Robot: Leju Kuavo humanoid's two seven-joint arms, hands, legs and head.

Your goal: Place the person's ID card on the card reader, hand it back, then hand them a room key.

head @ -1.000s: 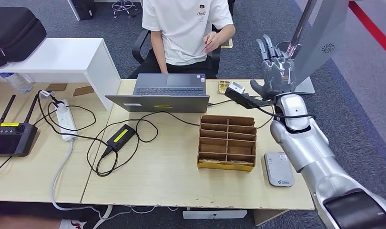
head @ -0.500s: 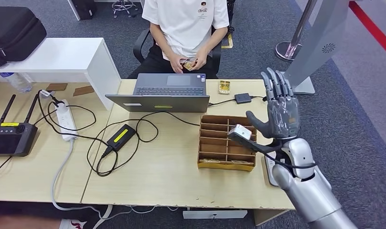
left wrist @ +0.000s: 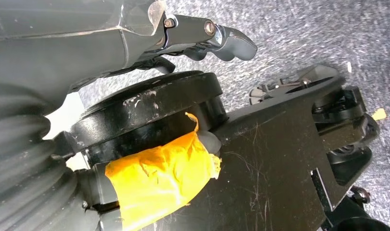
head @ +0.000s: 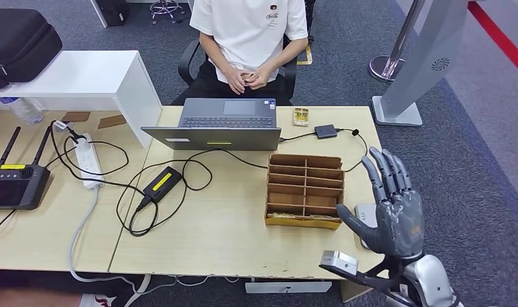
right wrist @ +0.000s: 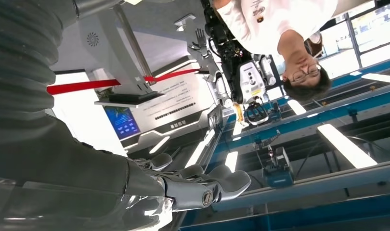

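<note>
- Head view: right hand stood in the lower right of the frame, palm upright, fingers spread, holding nothing.
- White card reader lay flat on the desk just behind that hand, partly hidden by it, a small gap away from the right end of the wooden compartment organizer.
- ID card, too small to confirm, appeared to be between the seated person's hands at upper centre, well apart from the right hand, up and to its left.
- Room keys: possibly the pale items in the organizer's nearest row; uncertain.
- Laptop and organizer lay between hand and person.
- Left hand: fingers curled, apparently holding nothing, hanging over carpet; the right hand was judged nearer the task.
</note>
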